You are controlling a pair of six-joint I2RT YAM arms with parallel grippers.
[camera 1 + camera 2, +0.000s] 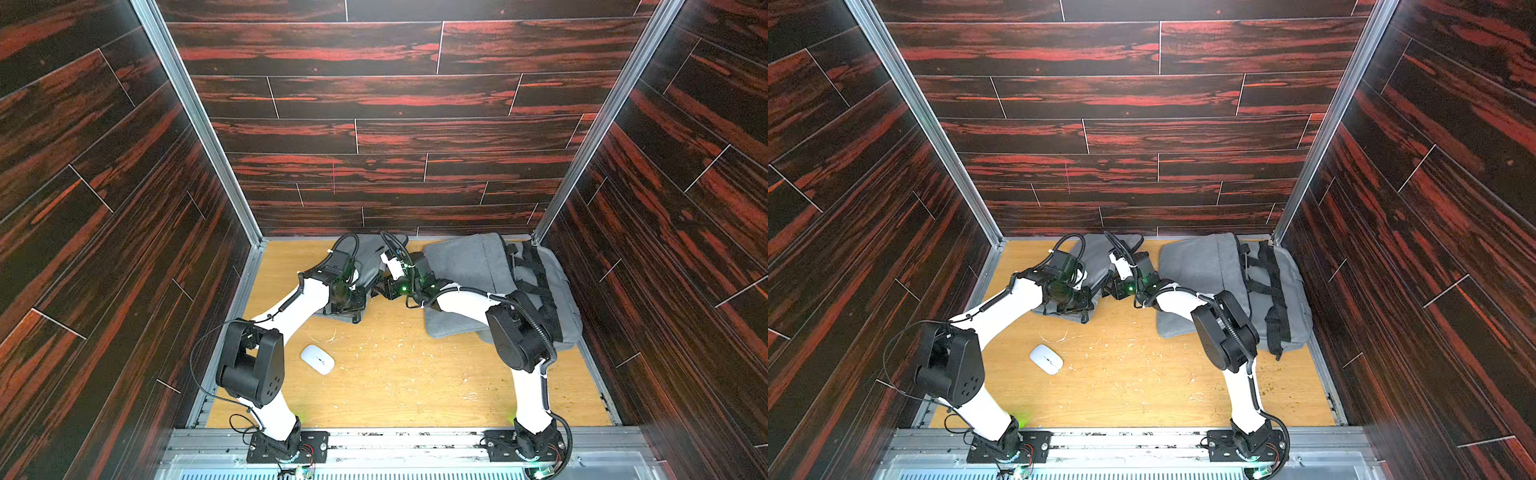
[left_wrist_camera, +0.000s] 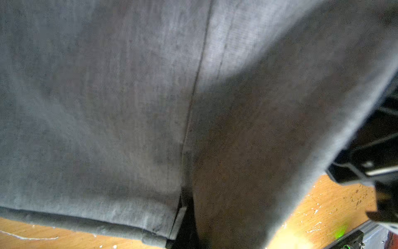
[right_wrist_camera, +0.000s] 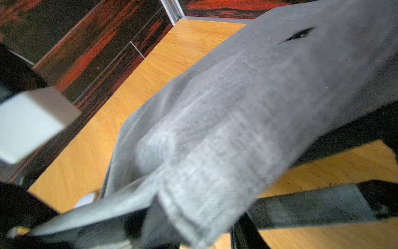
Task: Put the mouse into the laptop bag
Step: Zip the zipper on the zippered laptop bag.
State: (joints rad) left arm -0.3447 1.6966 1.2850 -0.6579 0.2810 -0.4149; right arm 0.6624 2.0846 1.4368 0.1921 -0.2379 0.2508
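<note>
Step in hand: opening the bag [image 1: 469, 266]; left end effector [image 1: 351, 307] clenches its fabric and right end effector [image 1: 384, 291] is closing on it. The mouse [image 1: 317, 359] lies free on the bench [image 1: 415, 386], apart from the bag. Next, one end effector must release and fetch it.

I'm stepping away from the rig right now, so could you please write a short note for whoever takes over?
Left gripper: shut, pinching grey bag fabric.
Right gripper: closing on bag fabric, which hangs lifted off the table.
Bag: back of table, left of centre.
Mouse: loose on the table near the left arm, untouched.
Done: left gripper has hold of the bag.
Left: open the bag, pick up the mouse, put it inside.
</note>
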